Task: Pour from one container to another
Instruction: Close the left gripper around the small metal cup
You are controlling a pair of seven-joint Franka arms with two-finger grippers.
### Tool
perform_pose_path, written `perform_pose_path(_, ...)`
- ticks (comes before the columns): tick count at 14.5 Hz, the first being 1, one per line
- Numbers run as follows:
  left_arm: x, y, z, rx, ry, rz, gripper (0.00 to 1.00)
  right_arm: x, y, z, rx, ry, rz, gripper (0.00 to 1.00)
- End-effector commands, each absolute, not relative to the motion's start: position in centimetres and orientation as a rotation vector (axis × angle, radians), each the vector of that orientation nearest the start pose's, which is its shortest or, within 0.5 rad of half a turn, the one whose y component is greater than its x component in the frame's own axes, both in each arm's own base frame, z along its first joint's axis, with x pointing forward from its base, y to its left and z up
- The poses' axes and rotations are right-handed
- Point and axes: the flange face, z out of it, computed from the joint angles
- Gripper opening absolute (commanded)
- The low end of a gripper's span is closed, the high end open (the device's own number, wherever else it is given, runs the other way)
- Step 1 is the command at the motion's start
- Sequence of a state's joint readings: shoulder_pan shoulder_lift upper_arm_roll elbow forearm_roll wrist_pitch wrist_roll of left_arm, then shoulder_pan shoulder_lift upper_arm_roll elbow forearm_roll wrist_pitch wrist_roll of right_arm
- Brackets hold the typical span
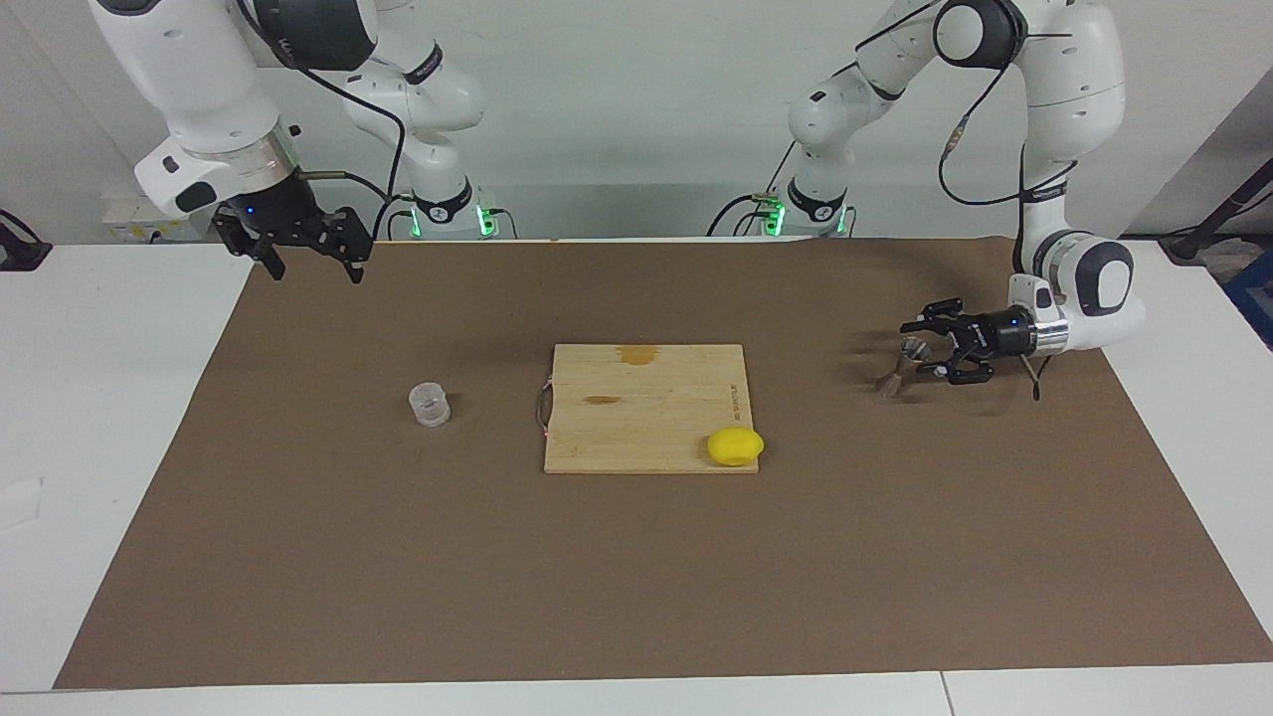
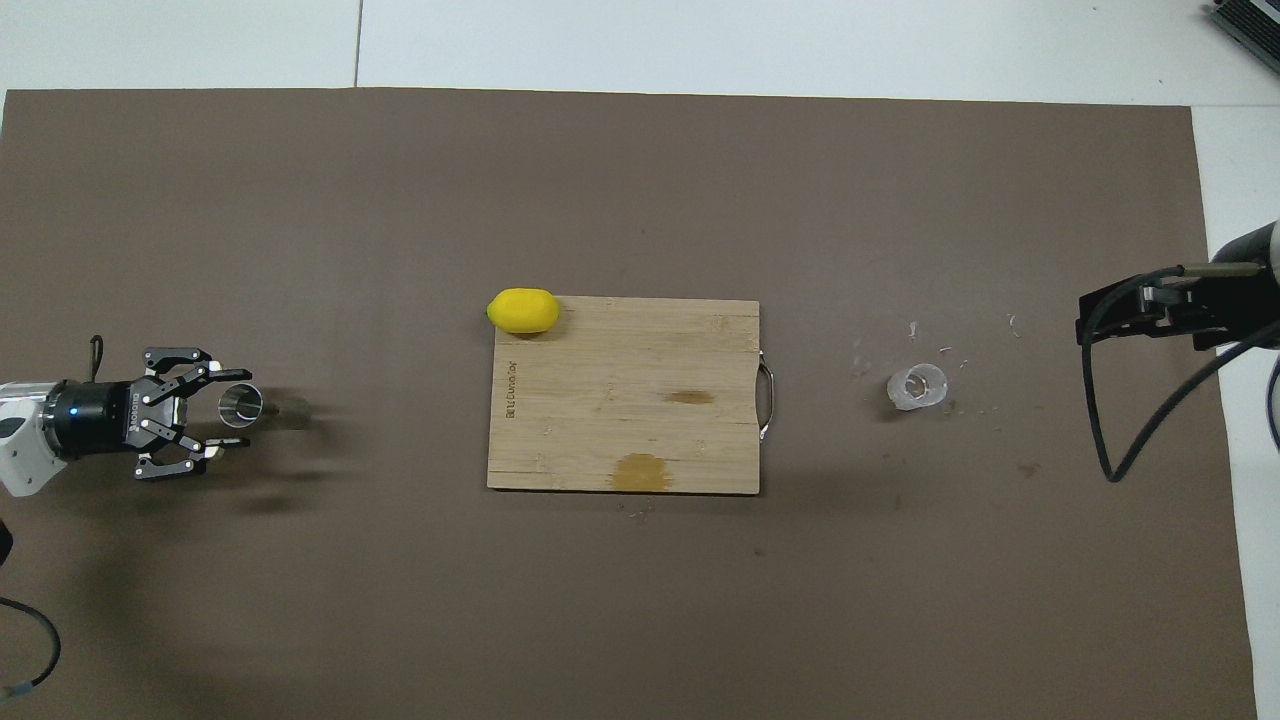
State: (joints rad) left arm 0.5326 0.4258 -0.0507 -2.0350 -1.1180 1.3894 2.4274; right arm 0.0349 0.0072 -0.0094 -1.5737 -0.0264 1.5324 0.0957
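Observation:
The metal hourglass jigger (image 1: 900, 366) (image 2: 240, 403) stands on the brown mat at the left arm's end of the table. My left gripper (image 1: 923, 350) (image 2: 232, 410) lies level and low, open, with one finger on each side of the jigger's upper cone and a gap showing to each. The small clear cup (image 1: 430, 405) (image 2: 918, 387) stands upright on the mat toward the right arm's end, beside the cutting board. My right gripper (image 1: 310, 261) (image 2: 1100, 315) is open and empty, raised over the mat's edge at its own end, and waits.
A wooden cutting board (image 1: 646, 398) (image 2: 620, 420) lies mid-table with two stains on it. A yellow lemon (image 1: 736, 447) (image 2: 522, 310) sits at its corner farthest from the robots, toward the left arm's end. The brown mat (image 1: 636, 577) covers the table.

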Motion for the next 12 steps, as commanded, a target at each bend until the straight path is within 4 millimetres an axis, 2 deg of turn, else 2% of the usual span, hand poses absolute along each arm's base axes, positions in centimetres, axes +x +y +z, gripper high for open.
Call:
perform_pose_path(1, 50.50, 14.09, 25.64, 1.363, -1.214, 1.133, 0.76, 54.34, 0.72, 61.67, -3.166, 0.112, 0.076, 1.00)
perform_pose_path(9, 51.00, 14.09, 25.73, 1.369, -1.225, 1.167, 0.60, 54.36, 0.73, 61.69, -3.166, 0.115, 0.073, 1.00)
perform_pose_path(12, 51.43, 13.89, 25.86, 1.365, -1.250, 1.194, 0.48, 54.36, 0.73, 61.69, -3.166, 0.115, 0.073, 1.00)
